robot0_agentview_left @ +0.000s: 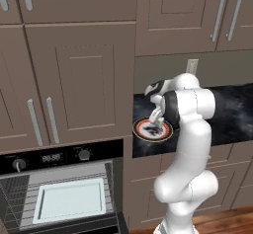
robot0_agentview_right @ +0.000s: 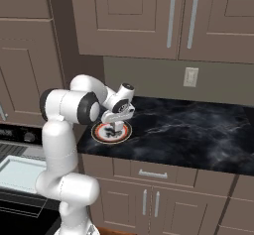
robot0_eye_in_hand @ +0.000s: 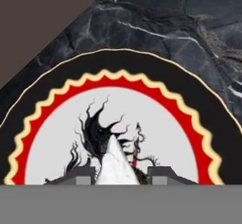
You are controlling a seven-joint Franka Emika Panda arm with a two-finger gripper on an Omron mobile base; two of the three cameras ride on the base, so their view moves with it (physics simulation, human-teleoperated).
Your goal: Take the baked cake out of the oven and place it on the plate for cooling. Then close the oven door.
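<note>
Black marbled counter [robot0_agentview_right: 198,130]; plate [robot0_eye_in_hand: 56,124], red scalloped ring, no legible writing; gripper [robot0_eye_in_hand: 121,173] pinching pale wedge-shaped cake [robot0_eye_in_hand: 116,166] over plate centre.

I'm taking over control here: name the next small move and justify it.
Probably lower the baked cake onto the plate: the gripper holds the wedge directly above the plate on the counter, while the oven door is down, waiting to be closed.

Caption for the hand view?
Gripper holds the pale cake wedge over the red-ringed round plate on black marble counter.
</note>
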